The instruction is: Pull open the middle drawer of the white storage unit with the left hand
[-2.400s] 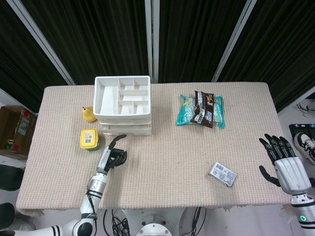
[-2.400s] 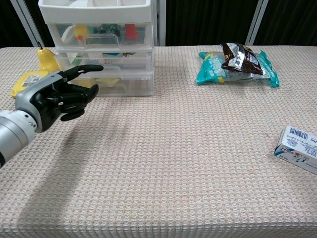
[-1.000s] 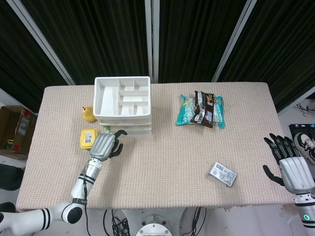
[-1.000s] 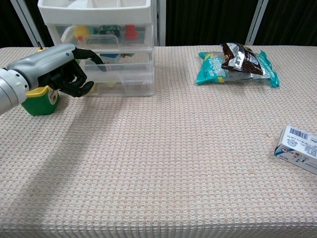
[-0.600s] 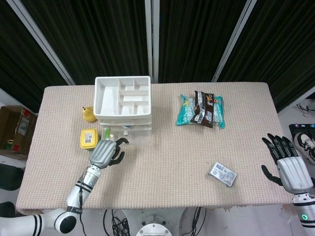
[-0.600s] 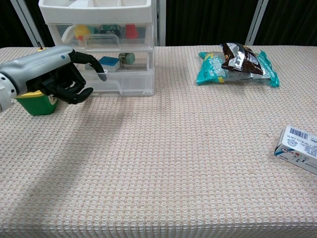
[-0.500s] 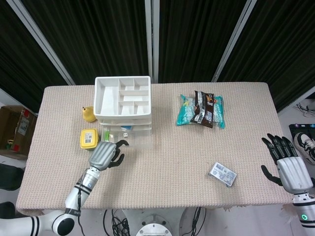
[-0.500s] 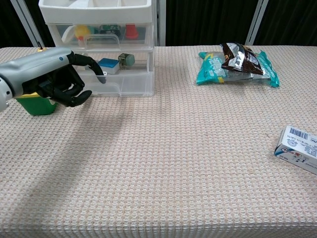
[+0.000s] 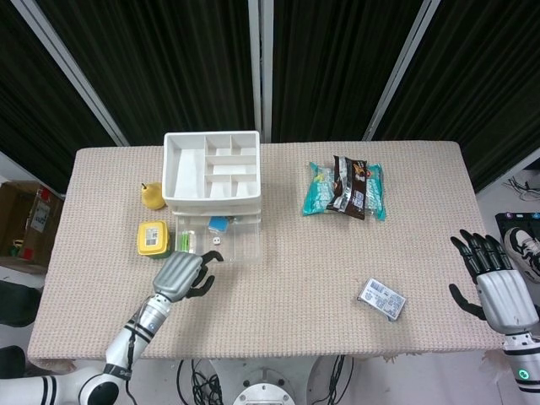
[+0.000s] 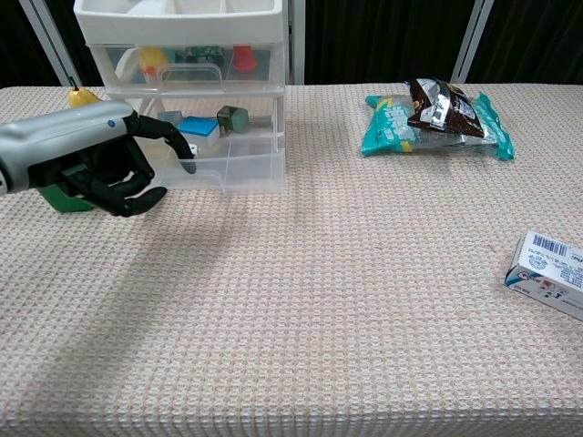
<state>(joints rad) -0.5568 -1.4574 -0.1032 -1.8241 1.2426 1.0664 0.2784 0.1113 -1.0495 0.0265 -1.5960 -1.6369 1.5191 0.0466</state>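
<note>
The white storage unit (image 9: 211, 166) stands at the table's back left, its top tray (image 10: 178, 25) divided into compartments. Its middle drawer (image 9: 219, 241) is slid out toward me; through the clear front (image 10: 239, 171) I see a blue item (image 10: 198, 126) and a small dark cube (image 10: 231, 116). My left hand (image 10: 102, 166) is at the drawer's front left, one finger hooked over the front edge and the rest curled in. In the head view the left hand (image 9: 181, 276) lies just in front of the drawer. My right hand (image 9: 498, 284) hangs off the table's right edge, fingers spread, empty.
A yellow pear (image 9: 151, 196) and a yellow-lidded green tub (image 9: 153, 239) sit left of the unit. Snack bags (image 9: 344, 189) lie at the back right. A small white box (image 9: 381, 298) lies near the front right.
My left hand reached the unit, hooked the middle drawer's front and drew it toward me. The drawer now stands well out, showing its contents. The right hand has barely shifted.
</note>
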